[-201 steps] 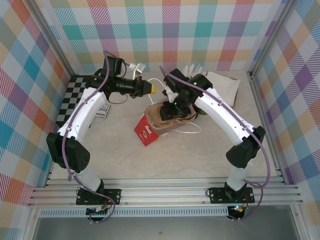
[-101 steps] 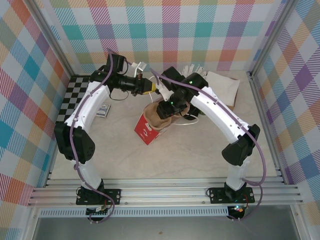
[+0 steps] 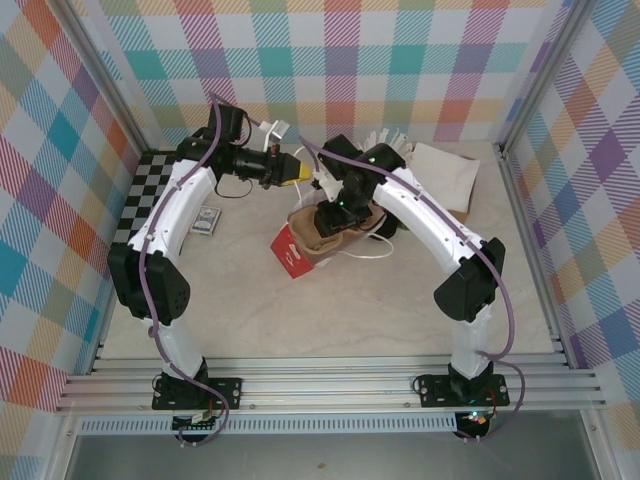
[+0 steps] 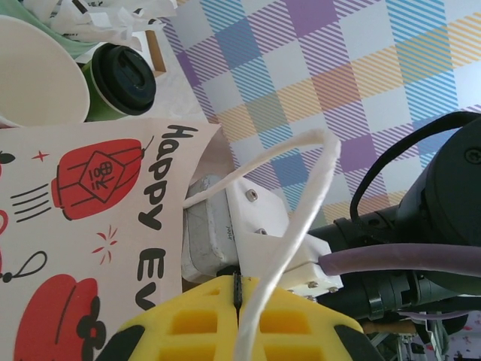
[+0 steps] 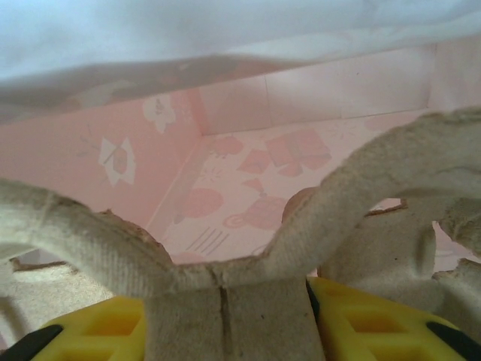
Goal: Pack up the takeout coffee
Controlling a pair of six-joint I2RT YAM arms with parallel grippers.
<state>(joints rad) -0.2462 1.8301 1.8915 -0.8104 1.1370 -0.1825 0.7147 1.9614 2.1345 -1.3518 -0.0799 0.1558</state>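
Observation:
The takeout coffee [image 4: 124, 75], a dark-green cup with a black lid, stands on the table beyond the bag in the left wrist view. The white paper bag [image 3: 293, 252] with red prints stands upright, mouth open upward. My left gripper [image 3: 300, 172] is shut on the bag's white cord handle [image 4: 301, 188], holding it up between its yellow fingers [image 4: 188, 323]. My right gripper [image 3: 336, 214] reaches into the bag's mouth, shut on the middle ridge of a brown pulp cup carrier [image 5: 225, 278]. The bag's pink inside [image 5: 248, 180] lies ahead of it.
A checkered board [image 3: 150, 190] lies at the left with a small box [image 3: 207, 220] beside it. A white cloth [image 3: 447, 175] is at the back right. A pale cup [image 4: 34, 75] and white wrapped sticks [image 4: 113, 15] stand near the coffee. The bag's second handle [image 3: 375, 256] trails on the table.
The left gripper stayed nearly still with the handle. The right gripper pushed the carrier deeper into the bag, and the bag shifted slightly.

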